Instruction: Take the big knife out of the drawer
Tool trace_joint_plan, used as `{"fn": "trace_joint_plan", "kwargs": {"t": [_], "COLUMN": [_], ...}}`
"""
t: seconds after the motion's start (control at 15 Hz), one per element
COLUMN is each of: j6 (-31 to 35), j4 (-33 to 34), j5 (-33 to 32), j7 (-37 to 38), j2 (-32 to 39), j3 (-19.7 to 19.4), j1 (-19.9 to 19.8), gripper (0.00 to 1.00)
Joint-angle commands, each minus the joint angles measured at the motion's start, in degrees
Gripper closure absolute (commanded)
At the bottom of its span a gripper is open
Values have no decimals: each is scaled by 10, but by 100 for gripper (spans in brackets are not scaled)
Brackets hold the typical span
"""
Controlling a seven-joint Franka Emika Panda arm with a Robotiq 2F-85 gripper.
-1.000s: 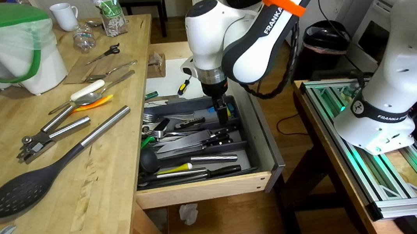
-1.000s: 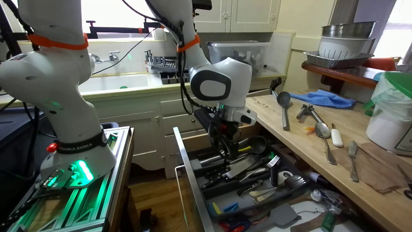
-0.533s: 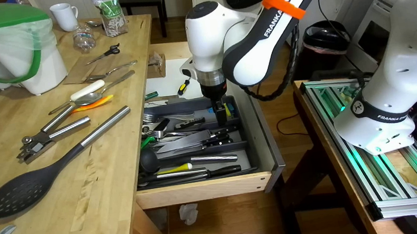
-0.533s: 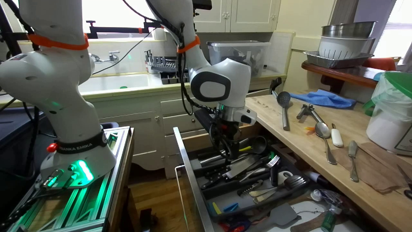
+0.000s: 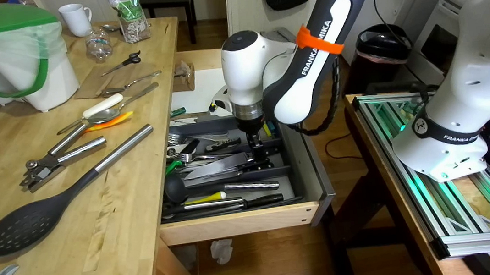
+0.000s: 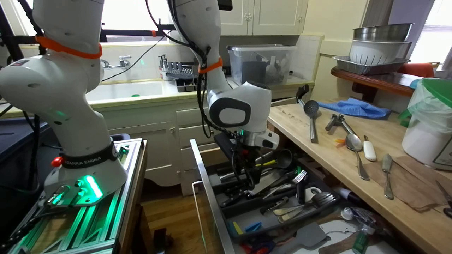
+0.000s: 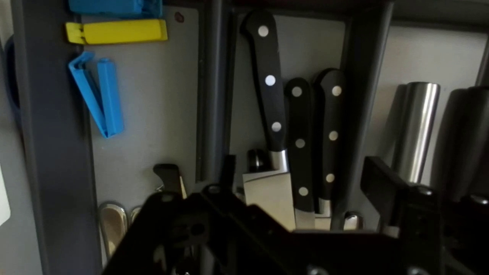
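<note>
One white robot arm point(image 6: 229, 106) leans over the open drawer point(image 5: 241, 224); inside sits a dark tray point(image 7: 53, 160) with raised dividers point(image 7: 363, 88), and low over it hangs the gripper point(image 7: 300, 172), its jaws well apart, nothing clamped; the big knife point(image 7: 272, 110) lies in the tray, between those jaws as the wrist view has it, roughly where its handle point(image 7: 266, 63) meets its blade point(image 7: 269, 198); two more black-handled knives point(image 7: 301, 164) lie close alongside, so closing from here could gather all three, or pinch the wrong one; one finger point(image 7: 382, 187) overlaps the next slot point(image 7: 439, 57), near a steel handle point(image 7: 416, 130), and may snag a divider if the gripper sinks without shifting over; a hold on smooth blade rather than handle would probably let the knife swivel; in an exterior view the blade point(image 5: 218, 165) shows out toward its point, which the wrist view loses behind the gripper; in both exterior views the jaws are dark on dark and their gap is unreadable; only the wrist view gives it, down to the bright rivets point(image 7: 270, 80) on the handle
</note>
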Motion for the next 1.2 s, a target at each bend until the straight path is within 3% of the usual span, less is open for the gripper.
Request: {"fn": "trace_joint_plan", "kwargs": {"t": [0.0, 0.13, 0.2, 0.67, 0.8, 0.93, 1.13], "j6": [39, 51, 58, 65, 64, 63, 58], "j4": [25, 30, 32, 45, 43, 42, 40], "j5": [1, 5, 2, -17, -18, -19, -18], "j7": [-15, -32, -36, -39, -36, -33, -31], "j2": [46, 61, 68, 101, 97, 94, 89], "j3": [14, 31, 35, 34, 30, 27, 25], "j1": [-25, -42, -47, -50, -48, -47, -47], "gripper": [41, 53, 67, 60, 60, 66, 63]}}
